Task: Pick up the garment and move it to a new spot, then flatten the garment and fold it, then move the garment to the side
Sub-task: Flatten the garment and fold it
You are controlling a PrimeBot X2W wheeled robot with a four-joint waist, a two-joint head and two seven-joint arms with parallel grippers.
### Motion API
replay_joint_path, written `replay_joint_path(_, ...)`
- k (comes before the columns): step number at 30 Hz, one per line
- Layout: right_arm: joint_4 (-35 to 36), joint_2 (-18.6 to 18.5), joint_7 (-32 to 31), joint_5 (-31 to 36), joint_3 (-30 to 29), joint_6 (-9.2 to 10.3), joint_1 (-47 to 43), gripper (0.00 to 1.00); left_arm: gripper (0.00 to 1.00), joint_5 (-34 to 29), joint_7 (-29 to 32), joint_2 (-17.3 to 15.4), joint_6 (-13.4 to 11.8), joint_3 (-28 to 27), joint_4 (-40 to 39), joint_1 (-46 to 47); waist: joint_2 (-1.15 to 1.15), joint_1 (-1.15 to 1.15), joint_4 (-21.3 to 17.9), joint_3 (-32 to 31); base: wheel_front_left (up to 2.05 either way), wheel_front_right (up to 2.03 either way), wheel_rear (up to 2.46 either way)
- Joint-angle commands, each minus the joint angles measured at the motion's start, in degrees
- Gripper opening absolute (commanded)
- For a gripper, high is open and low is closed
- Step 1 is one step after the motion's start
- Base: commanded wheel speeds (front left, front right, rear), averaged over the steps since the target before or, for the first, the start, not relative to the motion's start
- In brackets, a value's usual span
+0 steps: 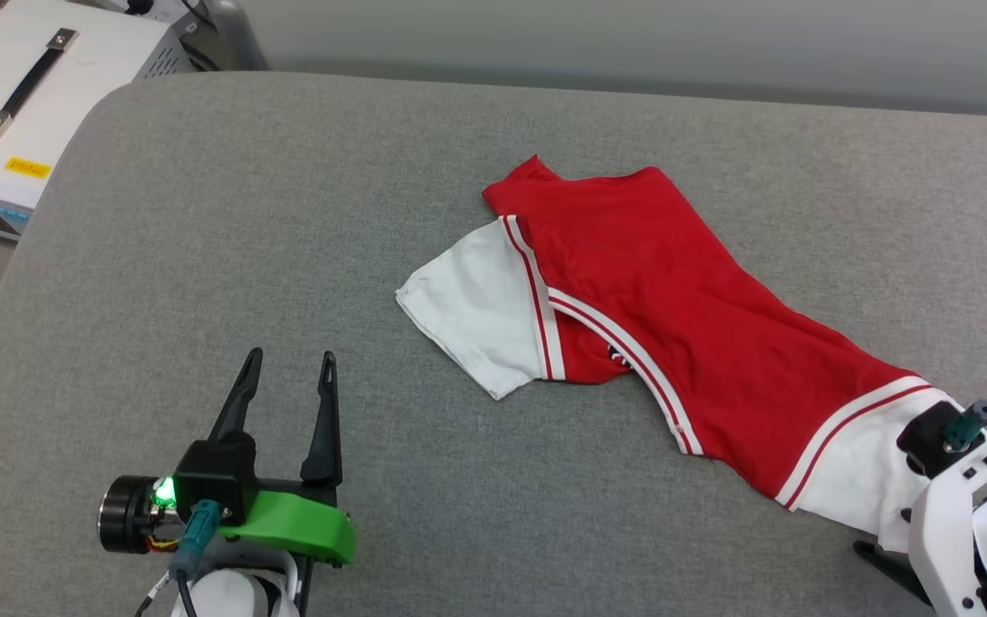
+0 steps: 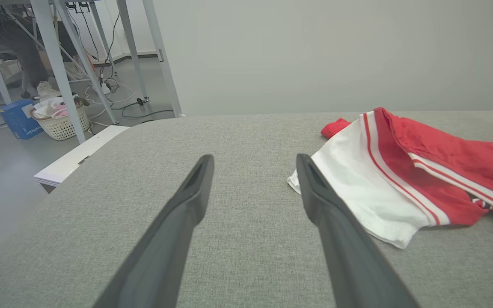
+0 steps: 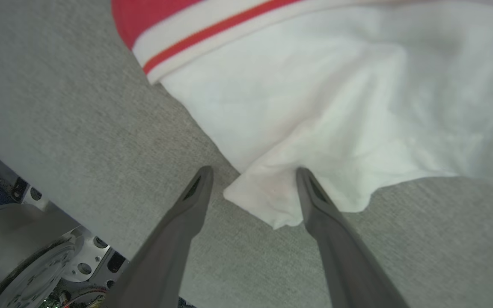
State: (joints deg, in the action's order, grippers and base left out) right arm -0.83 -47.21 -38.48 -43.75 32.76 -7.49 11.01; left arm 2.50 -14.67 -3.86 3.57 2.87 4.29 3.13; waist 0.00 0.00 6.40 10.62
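**Item: garment [image 1: 673, 317], rumpled, on the grey desk [image 1: 202, 214]. Pick-up stage, not yet gripped.**

The red body is laid diagonally across the right half of the desk and partly folded over itself. One white sleeve [image 1: 468, 313] is spread toward the centre; the other white sleeve [image 3: 336, 107] is found at the near right edge. The right tool [image 3: 253, 170] is held wide, with its fingers set either side of that sleeve's loose corner and nothing pinched. The left tool [image 1: 292, 354] is held wide and empty, apart from the cloth. Recommended: the corner is to be seated deep between the right fingers before closing, so that both layers are caught. The centre sleeve is best taken by the left tool, so that the cloth is lifted evenly, not dragged.
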Motion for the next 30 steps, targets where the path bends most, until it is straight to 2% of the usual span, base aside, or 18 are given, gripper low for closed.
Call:
replay_joint_path(1,-1.6,0.5,0.2,0.1,1.7,0.00,0.8,1.00,1.00,-0.1,-0.3,0.3,0.1,0.0,0.0,1.2,0.00,0.00,1.5,2.3,0.00,0.00,0.00)
replay_joint_path(6,-7.3,1.4,2.0,-0.8,7.6,0.00,1.2,1.00,1.00,0.0,-0.3,0.5,0.0,-0.2,0.5,1.9,0.00,0.00,1.9,3.0,0.00,0.00,0.00)
replay_joint_path(7,-8.0,1.5,3.0,-1.0,8.0,0.00,1.5,0.45,1.00,0.0,-0.3,0.5,0.0,-0.3,0.6,1.8,0.00,0.00,1.8,2.8,0.00,0.00,0.00)
replay_joint_path(8,-8.7,1.5,4.6,-1.2,8.3,0.00,2.2,0.00,1.00,0.0,-0.3,0.5,-0.1,-0.6,0.7,1.7,0.00,0.00,1.5,2.5,0.00,0.00,0.00)
replay_joint_path(11,-10.0,0.9,9.2,-1.9,7.3,0.00,4.1,0.00,1.00,-0.1,-0.3,0.6,-0.2,-1.1,1.1,1.3,0.00,0.00,0.8,1.2,0.00,0.00,0.00)
replay_joint_path(12,-10.7,0.0,13.8,-3.6,4.0,0.00,4.9,0.00,1.00,-0.3,-0.3,0.6,-0.2,-1.5,1.3,0.8,0.00,0.00,0.0,-0.5,0.00,0.00,0.00)
replay_joint_path(21,-15.5,-5.2,17.5,-7.9,-3.0,0.00,-4.0,0.00,1.00,-0.6,-0.3,0.7,0.0,-1.7,1.1,-0.4,0.00,0.00,-0.9,-2.7,0.00,0.00,0.00)
replay_joint_path(30,-26.1,-1.7,21.1,-10.5,-5.5,0.00,-11.3,0.00,1.00,-0.8,-0.3,0.8,0.1,-2.0,1.1,-0.5,0.00,0.00,-0.5,-2.5,0.00,0.00,0.00)
